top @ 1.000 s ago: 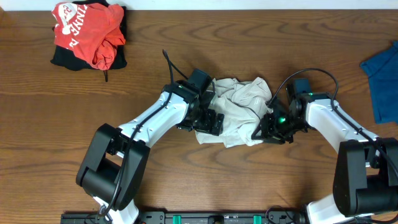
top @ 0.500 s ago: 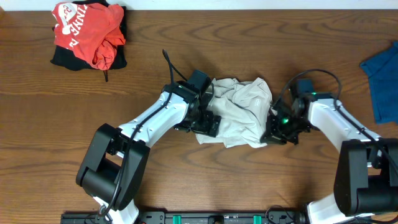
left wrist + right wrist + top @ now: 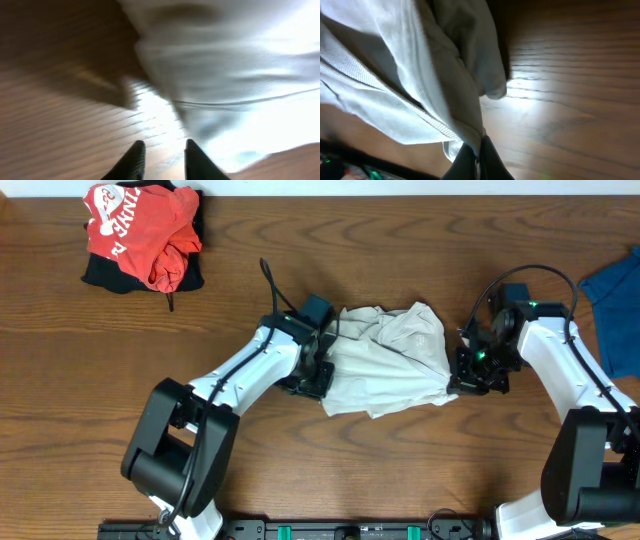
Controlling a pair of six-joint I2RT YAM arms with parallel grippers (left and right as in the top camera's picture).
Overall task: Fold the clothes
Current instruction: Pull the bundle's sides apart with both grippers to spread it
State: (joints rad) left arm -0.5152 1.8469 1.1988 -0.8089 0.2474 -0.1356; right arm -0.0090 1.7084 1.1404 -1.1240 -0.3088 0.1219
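The table point(image 3: 300, 470) is showing as dark brown wood grain, with both arms reaching in from its near edge toward the middle.

The left gripper point(image 3: 164, 150) is resting at the left edge of the pale beige-grey T-shirt point(image 3: 385, 360). In the left wrist view its two dark fingers point(image 3: 134, 161) are standing slightly apart, with bare wood showing in the gap. The cloth is hanging just above and to the right of them, and no fabric is sitting between the tips. This view is blurred, so contact between the right-hand finger and the hem cannot be determined.

The right gripper point(image 3: 479, 154) is positioned at the right edge of the same T-shirt. In the right wrist view its fingers are pressing together on a fold of the fabric, and the cloth is draping upward and to the left from the pinch point.

The T-shirt is lying crumpled at the centre of the table, between the two grippers, with its lower part spread flatter than its bunched upper part.

Farther out, a blue garment point(image 3: 615, 310) is lying at the right edge of the table, partly cut off by the frame.

At the far left corner, a red garment with white print point(image 3: 140, 225) is sitting bunched on top of a black garment point(image 3: 100, 275), well apart from the T-shirt.
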